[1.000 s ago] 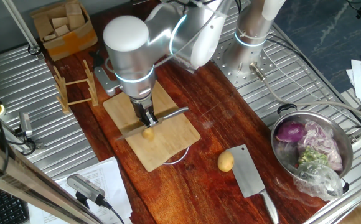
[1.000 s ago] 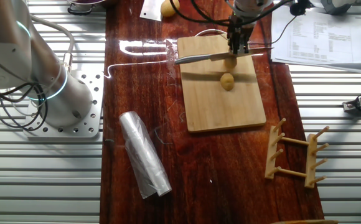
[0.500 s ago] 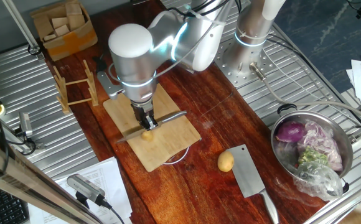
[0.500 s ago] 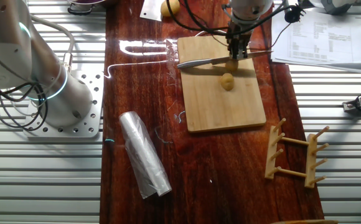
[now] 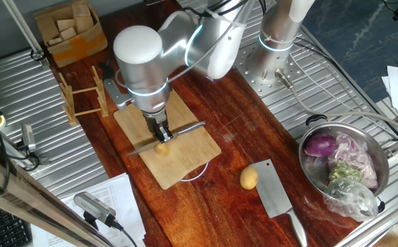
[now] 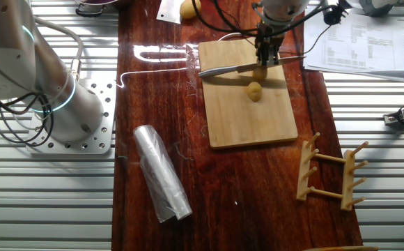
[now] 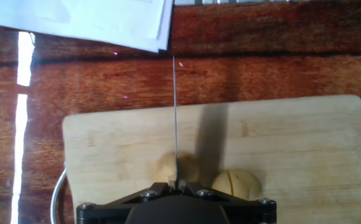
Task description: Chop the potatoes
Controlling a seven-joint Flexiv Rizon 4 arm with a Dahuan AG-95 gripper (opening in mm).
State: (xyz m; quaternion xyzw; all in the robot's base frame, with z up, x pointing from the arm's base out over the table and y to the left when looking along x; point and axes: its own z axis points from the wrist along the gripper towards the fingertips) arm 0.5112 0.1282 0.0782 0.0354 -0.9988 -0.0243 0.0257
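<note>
The gripper (image 6: 267, 56) was clamped on a slim steel knife (image 6: 240, 67) over the pale wooden cutting board (image 6: 247, 111). Directly beneath the blade sat one of the smooth, round, yellow-tan potatoes (image 7: 177, 167); the other (image 7: 235, 182), scored, lay just beside it.

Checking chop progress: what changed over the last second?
Little. The end effector, shut on the knife, lowered slightly toward the cutting board, keeping the blade at the potato under it. The second potato, big potato, cleaver and bowl stayed put.
</note>
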